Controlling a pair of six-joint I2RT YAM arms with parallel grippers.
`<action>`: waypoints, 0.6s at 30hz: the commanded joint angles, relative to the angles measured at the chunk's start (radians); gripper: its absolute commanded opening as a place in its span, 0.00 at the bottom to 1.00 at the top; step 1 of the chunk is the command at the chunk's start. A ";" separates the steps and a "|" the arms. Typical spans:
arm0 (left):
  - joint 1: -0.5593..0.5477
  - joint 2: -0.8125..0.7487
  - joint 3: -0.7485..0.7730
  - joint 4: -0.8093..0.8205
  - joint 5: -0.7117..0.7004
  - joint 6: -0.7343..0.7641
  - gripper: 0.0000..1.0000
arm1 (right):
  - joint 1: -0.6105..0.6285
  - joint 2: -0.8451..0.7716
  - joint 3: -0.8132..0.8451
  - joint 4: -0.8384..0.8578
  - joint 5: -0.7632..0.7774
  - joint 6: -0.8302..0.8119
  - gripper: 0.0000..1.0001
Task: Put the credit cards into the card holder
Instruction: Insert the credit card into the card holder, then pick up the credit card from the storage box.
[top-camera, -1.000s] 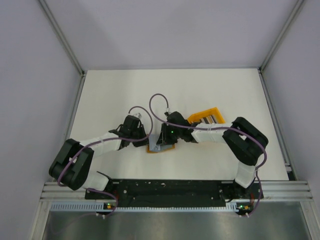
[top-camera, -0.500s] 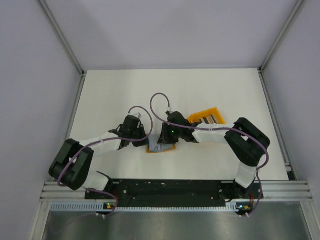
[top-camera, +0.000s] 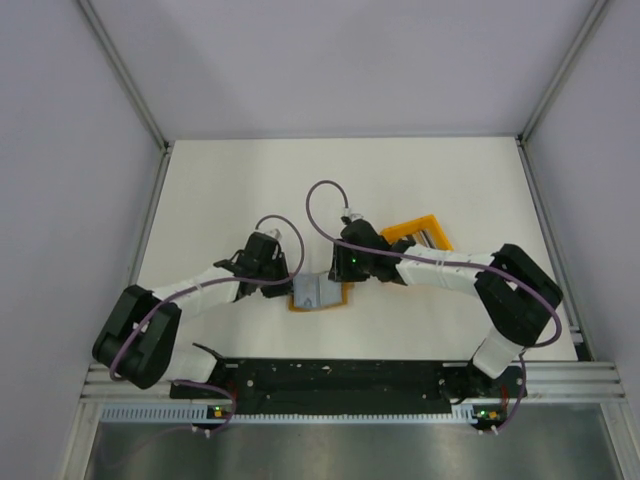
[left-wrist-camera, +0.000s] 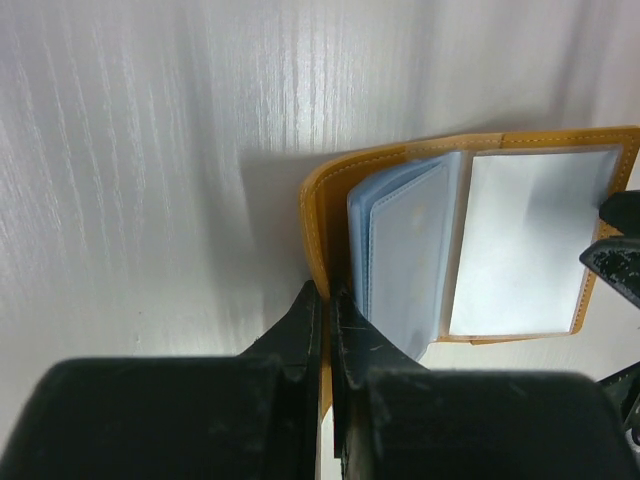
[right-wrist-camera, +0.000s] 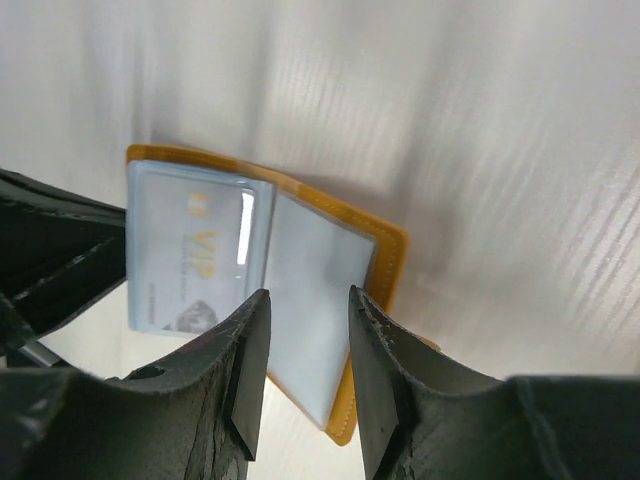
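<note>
Now the mustard-orange folding card holder (top-camera: 320, 294) lies flat open, right fingers (right-wrist-camera: 250, 360) wider apart above it; left fingers (left-wrist-camera: 303, 325) clamp its cover and should hold steady.

Bright, even overhead light; glare streaks the white desk (left-wrist-camera: 150, 150) in both wrist views; a soft shadow edges the card holder (left-wrist-camera: 470, 240).

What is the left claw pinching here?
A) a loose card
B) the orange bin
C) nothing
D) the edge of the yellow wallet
D: the left wrist view shows the left gripper shut on the mustard edge of the open wallet.
</note>
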 joint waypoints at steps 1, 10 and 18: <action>-0.001 -0.041 0.033 -0.074 -0.008 0.033 0.00 | -0.013 -0.046 0.047 -0.048 0.045 -0.051 0.37; -0.001 -0.064 0.067 -0.123 -0.012 0.037 0.00 | -0.032 -0.098 0.078 -0.051 -0.027 -0.074 0.38; -0.001 -0.073 0.082 -0.140 -0.015 0.037 0.00 | -0.075 -0.187 0.078 -0.060 -0.041 -0.068 0.41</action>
